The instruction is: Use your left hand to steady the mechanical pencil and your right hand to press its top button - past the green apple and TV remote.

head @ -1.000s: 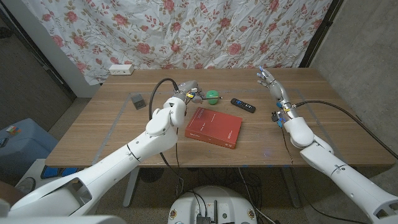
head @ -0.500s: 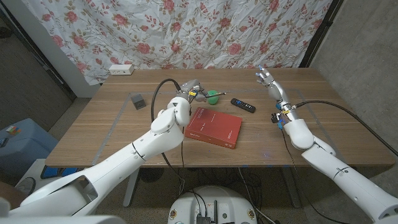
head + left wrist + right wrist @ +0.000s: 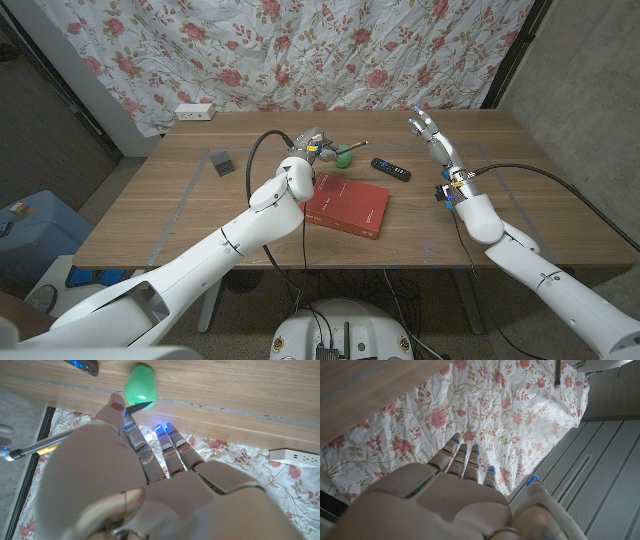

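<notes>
Head view: slim, probably metallic mechanical pencil (image 3: 345,148)

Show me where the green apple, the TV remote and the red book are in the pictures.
green apple (image 3: 343,154), head view, on its rounded green side.
TV remote (image 3: 391,169), head view, on the middle of its black body.
red book (image 3: 346,205), head view, on the middle of its cover.

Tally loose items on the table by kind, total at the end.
Mechanical pencil, held in the left hand: 1
Green apple: 1
TV remote: 1
Red book: 1
Small dark grey object: 1
White power strip: 1
Total: 6
</notes>
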Robot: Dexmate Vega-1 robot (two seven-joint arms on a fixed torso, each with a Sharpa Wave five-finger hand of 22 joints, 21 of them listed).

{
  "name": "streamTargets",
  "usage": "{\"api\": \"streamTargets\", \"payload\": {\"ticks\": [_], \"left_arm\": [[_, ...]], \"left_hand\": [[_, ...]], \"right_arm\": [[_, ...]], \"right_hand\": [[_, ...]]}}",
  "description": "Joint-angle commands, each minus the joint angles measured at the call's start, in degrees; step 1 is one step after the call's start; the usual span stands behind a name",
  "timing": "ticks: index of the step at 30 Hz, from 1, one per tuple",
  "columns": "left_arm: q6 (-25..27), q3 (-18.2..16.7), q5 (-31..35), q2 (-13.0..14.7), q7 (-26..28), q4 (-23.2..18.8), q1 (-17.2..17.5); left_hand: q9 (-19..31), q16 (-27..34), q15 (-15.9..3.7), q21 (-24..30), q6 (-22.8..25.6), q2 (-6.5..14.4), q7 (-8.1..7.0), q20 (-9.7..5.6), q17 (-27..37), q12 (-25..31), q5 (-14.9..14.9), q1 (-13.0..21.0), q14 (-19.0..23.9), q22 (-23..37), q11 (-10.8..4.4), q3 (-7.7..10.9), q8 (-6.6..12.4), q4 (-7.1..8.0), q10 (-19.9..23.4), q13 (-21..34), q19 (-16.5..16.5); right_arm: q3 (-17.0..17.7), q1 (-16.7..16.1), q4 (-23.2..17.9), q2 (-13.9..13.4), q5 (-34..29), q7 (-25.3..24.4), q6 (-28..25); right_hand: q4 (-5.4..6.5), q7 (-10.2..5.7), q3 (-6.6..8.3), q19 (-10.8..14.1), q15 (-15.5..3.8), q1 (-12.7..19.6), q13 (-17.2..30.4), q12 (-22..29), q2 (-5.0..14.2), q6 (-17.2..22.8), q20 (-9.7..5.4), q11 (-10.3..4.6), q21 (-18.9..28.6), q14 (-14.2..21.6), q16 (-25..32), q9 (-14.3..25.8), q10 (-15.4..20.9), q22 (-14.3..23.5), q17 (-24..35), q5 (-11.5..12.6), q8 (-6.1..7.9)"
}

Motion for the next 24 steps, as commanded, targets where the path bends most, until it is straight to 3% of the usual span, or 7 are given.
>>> {"api": "streamTargets", "payload": {"ticks": [1, 6, 10, 24], "left_arm": [[-3.5, -1.5, -9.7, -2.7, 6.1, 2.7, 0.1], [-5.0, -2.8, -14.1, -4.2, 8.2, 3.3, 0.9], [-6.0, -3.9, -17.4, -5.1, 10.0, 3.7, 1.6], [-4.7, -3.1, -23.0, -5.2, 13.1, 3.8, 0.2]], "left_hand": [[0.0, -0.1, -9.66, 0.3, 0.1, 0.7, 0.09, -5.57, 0.3, 0.2, 0.2, 0.0, 0.5, 0.2, -1.33, -0.49, -0.18, 0.01, 1.8, 0.3, 0.9], [0.0, -0.1, -9.64, 0.4, 0.0, 0.7, 0.29, -5.56, 0.2, 0.2, 0.2, 0.0, 0.6, 0.2, -1.34, -0.58, -0.26, 0.01, 1.9, 0.3, 1.0], [0.0, -0.1, -9.61, 0.4, 0.0, 0.7, 0.29, -5.5, 0.2, 0.2, 0.2, 0.0, 0.6, 0.2, -1.34, -0.65, -0.3, -0.01, 1.8, 0.3, 1.1], [0.0, -0.1, -9.49, 0.3, -0.1, 0.8, 0.27, -5.2, 0.2, 0.2, 0.2, 0.0, 0.6, 0.3, -1.35, -0.9, -0.45, 0.02, 1.9, 0.4, 1.1]], "right_arm": [[-0.9, 1.8, 3.2, 0.6, -6.0, -3.6, 3.1], [-1.6, 2.8, 4.5, 0.5, -8.5, -4.8, 4.9], [-2.2, 3.7, 5.8, 0.4, -9.1, -4.8, 6.8], [-3.4, 5.4, 7.9, -0.3, -12.2, -5.2, 10.0]], "right_hand": [[-0.51, -0.06, -0.16, -0.9, 1.26, 0.0, 0.2, -0.2, -1.01, -0.5, 0.47, 0.73, -0.3, -0.9, -0.6, 0.1, -0.5, 0.2, 0.0, -0.1, 0.51], [-0.35, -0.06, -0.68, -2.3, 2.53, -0.8, 0.2, -0.7, -1.36, 0.6, 0.96, 1.96, -0.5, -2.1, -1.1, 0.2, -2.5, 0.2, 0.1, 0.0, 1.12], [-0.32, -0.09, -0.82, -2.6, 3.19, -1.0, 0.1, -1.0, -1.44, 0.8, 1.2, 1.86, -0.4, -2.7, -1.4, 0.2, -3.8, 0.2, 0.1, 0.0, 1.19], [-0.63, -0.13, -0.86, -3.3, 4.57, -0.9, 0.0, -0.9, -1.57, 1.5, 2.17, 2.96, -0.4, -3.6, -1.7, 0.3, -5.5, 0.1, -0.2, 0.2, 1.4]]}}
